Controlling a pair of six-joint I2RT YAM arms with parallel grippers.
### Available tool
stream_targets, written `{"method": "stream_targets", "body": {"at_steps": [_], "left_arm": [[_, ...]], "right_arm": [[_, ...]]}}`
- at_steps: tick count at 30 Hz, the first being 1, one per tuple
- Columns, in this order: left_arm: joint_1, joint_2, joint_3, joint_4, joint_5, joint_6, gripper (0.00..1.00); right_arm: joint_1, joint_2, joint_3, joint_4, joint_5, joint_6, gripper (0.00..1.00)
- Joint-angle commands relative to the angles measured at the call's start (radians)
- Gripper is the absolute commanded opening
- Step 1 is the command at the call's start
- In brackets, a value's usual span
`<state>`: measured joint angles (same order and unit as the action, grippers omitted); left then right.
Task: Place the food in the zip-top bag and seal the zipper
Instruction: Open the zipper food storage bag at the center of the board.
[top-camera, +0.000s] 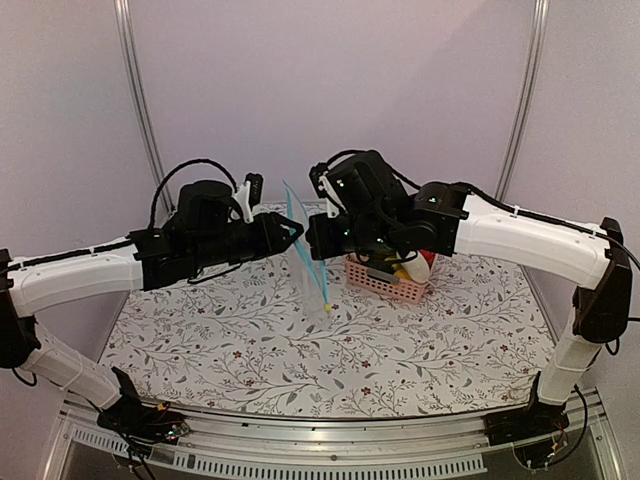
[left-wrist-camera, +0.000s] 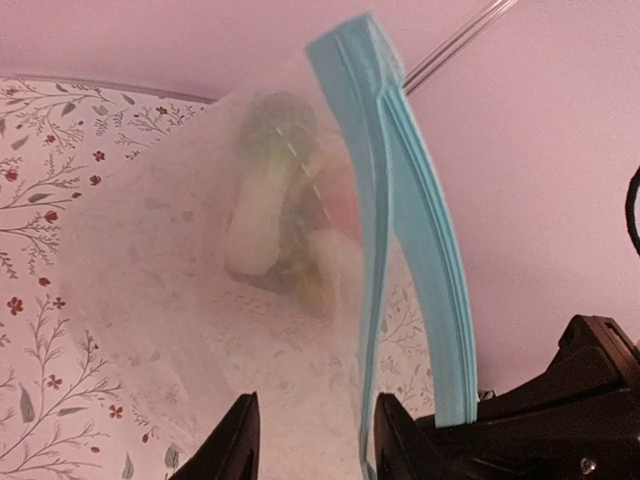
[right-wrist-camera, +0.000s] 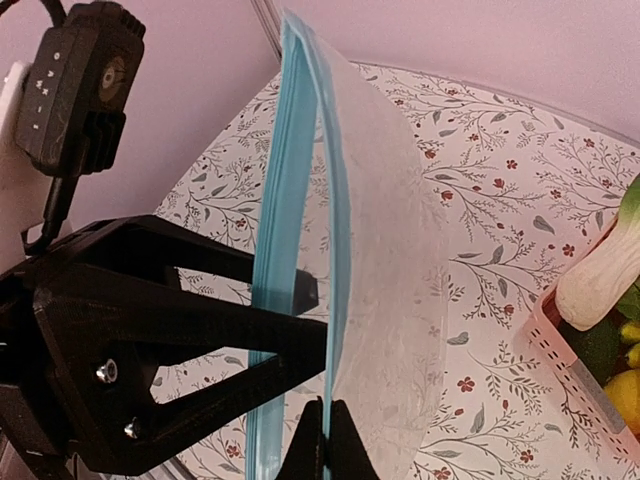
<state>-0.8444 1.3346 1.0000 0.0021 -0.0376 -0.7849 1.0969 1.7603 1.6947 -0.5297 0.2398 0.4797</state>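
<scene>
The clear zip-top bag hangs upright over the middle of the table between my two grippers, with its light-blue zipper parted into two strips. My right gripper is shut on one zipper strip. My left gripper has its jaws apart, with one bag wall and a strip edge between them, not clamped. The food is not in the bag. The bok choy and round fruit lie in the pink basket. Through the bag's plastic the left wrist view shows the bok choy blurred.
The pink basket stands on the floral tablecloth just right of the bag, under my right arm. A yellow fruit lies in it. Metal frame posts rise at the back corners against the pink wall.
</scene>
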Motion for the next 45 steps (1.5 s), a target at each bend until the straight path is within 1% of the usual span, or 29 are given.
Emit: {"method": "stream_targets", "body": {"at_steps": [1, 4, 7, 9, 10, 11, 14, 18, 21, 23, 27, 31, 32, 34, 37, 40, 42, 45], "left_arm": [[-0.012, 0.027, 0.017, 0.009, 0.015, -0.017, 0.35], [-0.013, 0.031, 0.015, 0.02, 0.02, -0.02, 0.27], [-0.013, 0.029, 0.018, 0.014, 0.022, -0.016, 0.11], [-0.013, 0.027, 0.025, 0.002, 0.014, -0.001, 0.04], [-0.012, 0.025, 0.033, -0.045, 0.005, 0.015, 0.01], [-0.012, 0.022, 0.045, -0.083, -0.009, 0.035, 0.0], [-0.01, 0.003, 0.096, -0.216, -0.075, 0.109, 0.0], [0.002, -0.042, 0.146, -0.378, -0.157, 0.193, 0.0], [0.037, -0.063, 0.197, -0.465, -0.109, 0.244, 0.0], [0.06, -0.048, 0.256, -0.543, -0.053, 0.283, 0.0], [0.086, -0.003, 0.378, -0.711, 0.016, 0.376, 0.0], [0.101, 0.037, 0.467, -0.85, 0.024, 0.457, 0.0], [0.104, 0.043, 0.471, -0.861, 0.029, 0.466, 0.0], [0.114, 0.05, 0.461, -0.855, 0.09, 0.479, 0.0], [0.131, 0.074, 0.43, -0.821, 0.17, 0.474, 0.0], [0.134, 0.115, 0.402, -0.78, 0.217, 0.462, 0.0], [0.134, 0.138, 0.382, -0.742, 0.248, 0.447, 0.0], [0.134, 0.168, 0.367, -0.698, 0.278, 0.426, 0.0]], "right_arm": [[-0.005, -0.006, -0.008, -0.022, 0.057, -0.009, 0.0], [-0.006, -0.002, -0.007, -0.03, 0.078, -0.007, 0.0], [-0.006, 0.001, -0.006, -0.038, 0.095, -0.005, 0.0], [-0.006, -0.001, -0.006, -0.047, 0.118, 0.004, 0.0], [-0.005, -0.002, -0.006, -0.054, 0.136, 0.009, 0.0], [-0.005, -0.003, -0.007, -0.062, 0.156, 0.017, 0.0], [-0.005, -0.017, -0.011, -0.081, 0.213, 0.038, 0.0], [-0.013, -0.038, -0.013, -0.097, 0.241, 0.039, 0.0], [-0.021, -0.052, -0.017, -0.101, 0.234, 0.053, 0.0], [-0.02, -0.047, -0.014, -0.094, 0.212, 0.059, 0.0], [-0.024, -0.017, -0.011, -0.083, 0.161, 0.094, 0.0], [-0.036, 0.015, -0.041, -0.031, 0.05, 0.166, 0.0], [-0.037, 0.022, -0.051, -0.018, 0.031, 0.181, 0.0], [-0.039, 0.032, -0.079, 0.004, 0.009, 0.21, 0.0], [-0.042, 0.038, -0.106, 0.018, 0.004, 0.233, 0.0], [-0.046, 0.039, -0.129, 0.018, -0.002, 0.239, 0.0], [-0.048, 0.035, -0.143, 0.012, -0.003, 0.241, 0.04], [-0.048, 0.018, -0.164, 0.01, -0.009, 0.24, 0.16]]}}
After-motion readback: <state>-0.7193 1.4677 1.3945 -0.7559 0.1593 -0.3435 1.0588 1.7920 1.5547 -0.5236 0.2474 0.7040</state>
